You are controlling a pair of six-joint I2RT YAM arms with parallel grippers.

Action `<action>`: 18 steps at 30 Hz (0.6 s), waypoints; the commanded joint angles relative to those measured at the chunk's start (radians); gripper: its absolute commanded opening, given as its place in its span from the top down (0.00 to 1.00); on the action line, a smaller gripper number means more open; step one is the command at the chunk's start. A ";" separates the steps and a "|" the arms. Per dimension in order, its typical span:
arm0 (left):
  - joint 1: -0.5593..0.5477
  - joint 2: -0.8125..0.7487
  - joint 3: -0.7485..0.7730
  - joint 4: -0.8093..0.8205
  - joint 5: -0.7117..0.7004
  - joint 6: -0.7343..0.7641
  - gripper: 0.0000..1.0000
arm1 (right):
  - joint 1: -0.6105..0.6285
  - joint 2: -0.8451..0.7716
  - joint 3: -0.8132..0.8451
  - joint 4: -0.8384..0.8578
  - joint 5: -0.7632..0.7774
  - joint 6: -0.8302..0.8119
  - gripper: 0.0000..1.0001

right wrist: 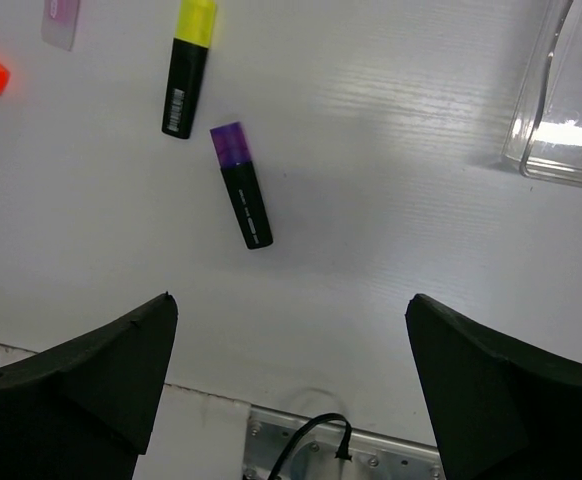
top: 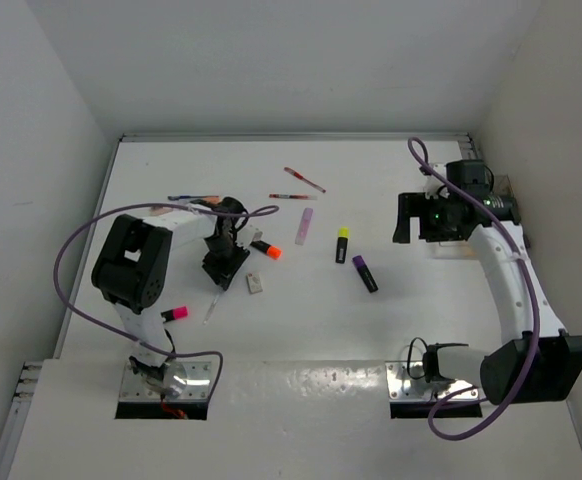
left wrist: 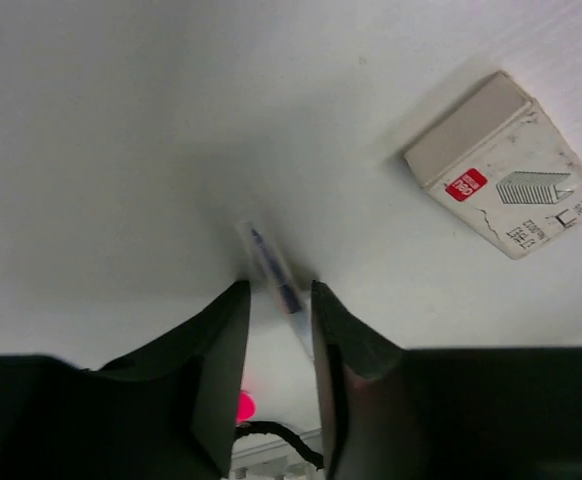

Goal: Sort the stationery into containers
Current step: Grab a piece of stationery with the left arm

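Left of centre in the top view, low on the table (top: 371, 340), a thin pale pen (top: 211, 308) lies just below the L claw (top: 218, 284), long axis near vertical in frame w/ a slight lean. Wrist view: the pen (left wrist: 271, 262) runs diag. from upper left to lower right, passing btw the two fingers (left wrist: 221, 350), so the claw straddles it, w/ the barrel skewed to the closing line, not square. L claw (left wrist: 279, 300) stands at a slim gap, wider than the pen. Nothing is clamped yet, tho the finger on frame right may brush the barrel; can't tell. White staple box sits upper right, apart. L arm is clearly the nearer one. R claw (right wrist: 291, 300) hangs wide open & empty at the top view's right side, near the clear tray (right wrist: 561, 110), well apart from the pen.
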 commanded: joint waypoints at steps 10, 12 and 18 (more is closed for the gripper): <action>0.049 -0.021 0.043 0.071 -0.024 -0.046 0.95 | 0.045 -0.018 0.111 0.017 -0.145 -0.001 0.07; 0.069 -0.074 0.052 0.081 0.002 -0.056 1.00 | 0.064 -0.034 0.124 0.037 -0.174 0.000 0.09; 0.150 -0.260 0.160 0.088 0.218 -0.069 1.00 | 0.125 -0.086 0.150 0.090 -0.240 0.019 0.11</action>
